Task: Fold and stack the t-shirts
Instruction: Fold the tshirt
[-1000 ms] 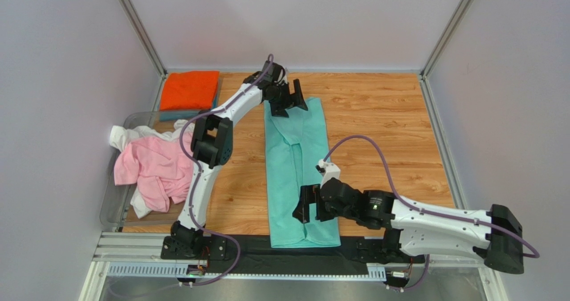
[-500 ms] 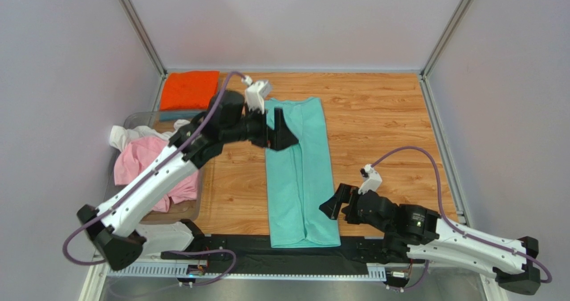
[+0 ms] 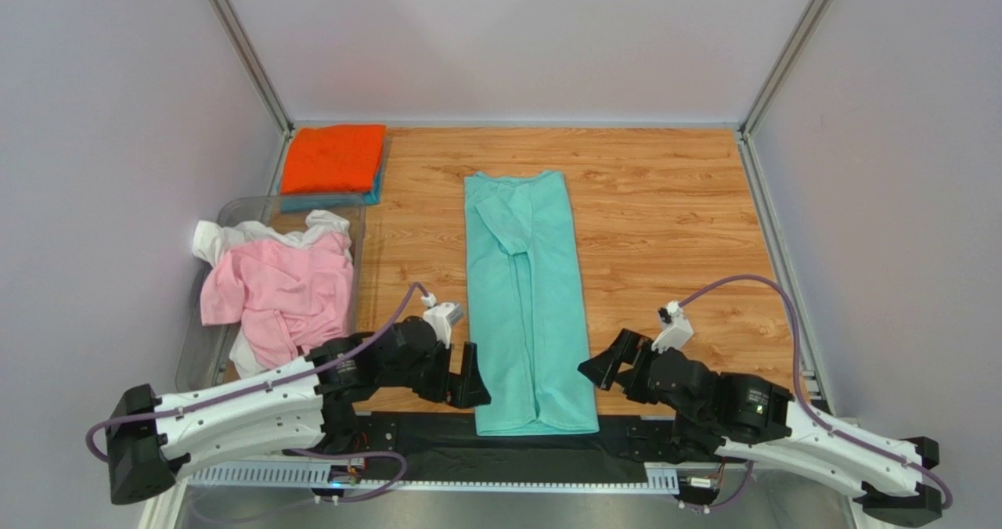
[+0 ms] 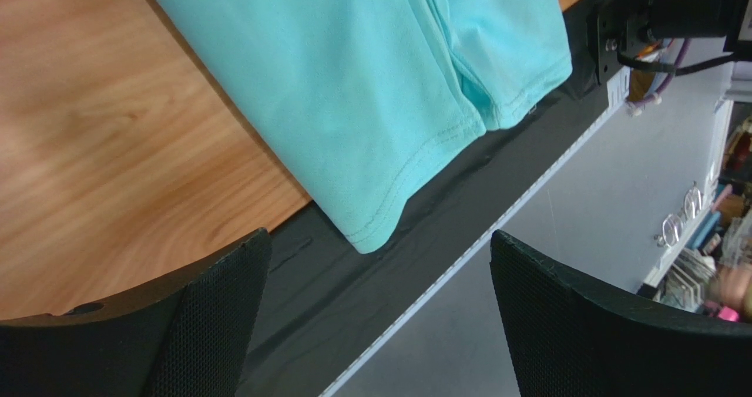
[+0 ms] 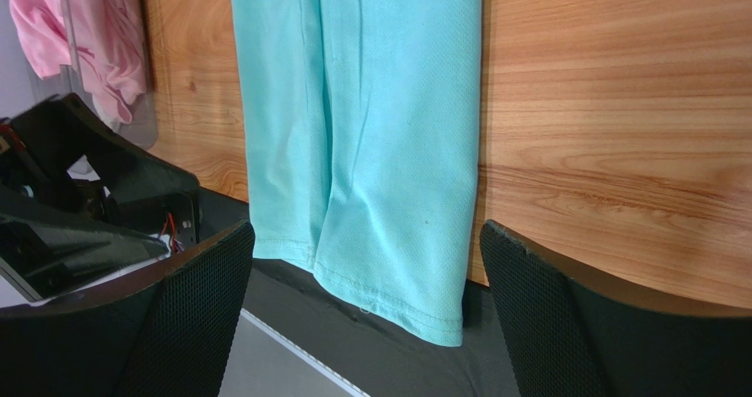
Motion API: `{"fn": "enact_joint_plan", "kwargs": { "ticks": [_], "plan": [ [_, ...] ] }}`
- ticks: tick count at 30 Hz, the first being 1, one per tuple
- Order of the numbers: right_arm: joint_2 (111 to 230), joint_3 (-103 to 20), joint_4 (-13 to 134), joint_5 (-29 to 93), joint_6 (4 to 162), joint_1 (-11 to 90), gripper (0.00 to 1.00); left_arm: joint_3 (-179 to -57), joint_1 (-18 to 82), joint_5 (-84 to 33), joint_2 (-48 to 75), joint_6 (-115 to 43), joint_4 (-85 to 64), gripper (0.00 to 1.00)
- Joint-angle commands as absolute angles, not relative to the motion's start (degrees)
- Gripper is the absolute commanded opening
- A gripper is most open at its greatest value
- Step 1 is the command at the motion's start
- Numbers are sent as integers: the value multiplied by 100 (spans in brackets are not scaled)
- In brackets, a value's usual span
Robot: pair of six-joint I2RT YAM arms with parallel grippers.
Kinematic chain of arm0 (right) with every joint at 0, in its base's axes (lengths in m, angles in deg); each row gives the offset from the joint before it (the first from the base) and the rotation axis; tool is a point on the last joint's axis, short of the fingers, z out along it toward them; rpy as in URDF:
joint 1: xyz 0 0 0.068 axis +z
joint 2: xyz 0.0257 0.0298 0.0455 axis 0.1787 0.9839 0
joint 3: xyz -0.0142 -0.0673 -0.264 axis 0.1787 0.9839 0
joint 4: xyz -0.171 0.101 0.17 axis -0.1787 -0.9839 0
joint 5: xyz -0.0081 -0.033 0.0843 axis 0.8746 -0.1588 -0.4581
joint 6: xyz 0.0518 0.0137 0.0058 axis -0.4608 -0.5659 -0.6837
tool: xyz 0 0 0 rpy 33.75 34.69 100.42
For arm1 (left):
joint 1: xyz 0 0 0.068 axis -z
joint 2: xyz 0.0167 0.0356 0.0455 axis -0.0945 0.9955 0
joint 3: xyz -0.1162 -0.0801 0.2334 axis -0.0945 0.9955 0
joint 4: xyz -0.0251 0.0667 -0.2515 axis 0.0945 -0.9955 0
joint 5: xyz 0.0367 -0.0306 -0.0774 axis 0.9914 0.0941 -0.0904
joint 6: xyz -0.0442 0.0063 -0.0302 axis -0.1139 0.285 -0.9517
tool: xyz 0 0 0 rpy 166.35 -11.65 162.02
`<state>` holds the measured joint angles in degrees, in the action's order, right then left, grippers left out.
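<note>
Mint-green t-shirt (image 3: 526, 300): lies flat on the counter (image 3: 670, 224) at frame centre in the top view. It is folded lengthwise into a long narrow strip running from upper centre to lower centre, with both sides turned inward and meeting along a line down the middle. Its lower hem hangs past the wood onto the black strip (image 3: 412, 433) at the bottom edge.

Left fingers (image 3: 471, 379): spread apart, nothing between them, low at the shirt's lower-left hem corner. The left wrist view shows that corner framed between the two pads. Contact with the cloth cannot be told.

Right fingers (image 3: 600, 362): also spread apart and empty, just beside the shirt's lower-right edge. The right wrist view shows the hem end between the pads. Contact cannot be told here either.

Other shirts:
- Pink t-shirt (image 3: 276, 294), crumpled at mid-left, lying in a clear bin (image 3: 194, 371).
- White t-shirt (image 3: 218, 242), bunched under and around the pink one.
- Orange t-shirt (image 3: 335, 157), folded square at upper left, well apart from the mint strip.
- Teal-blue t-shirt (image 3: 374, 191), only an edge showing beneath the orange one.
</note>
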<state>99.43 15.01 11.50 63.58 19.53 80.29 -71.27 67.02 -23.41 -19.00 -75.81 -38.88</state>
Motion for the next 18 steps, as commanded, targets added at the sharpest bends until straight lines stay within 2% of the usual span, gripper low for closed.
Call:
{"fn": "enact_joint_plan", "kwargs": {
  "ticks": [1, 9, 18],
  "plan": [
    [10240, 1459, 1129, 6337, 1789, 8043, 100, -6748, 7316, -2082, -1787, -8466, -2832, 100],
    [11628, 1345, 1453, 5854, 1798, 8043, 100, -6404, 7731, -2345, -961, -8827, -1888, 93],
    [11780, 1547, 1595, 5774, 1728, 8043, 100, -6149, 7916, -2380, -1004, -9134, -1897, 79]
  ]
}}
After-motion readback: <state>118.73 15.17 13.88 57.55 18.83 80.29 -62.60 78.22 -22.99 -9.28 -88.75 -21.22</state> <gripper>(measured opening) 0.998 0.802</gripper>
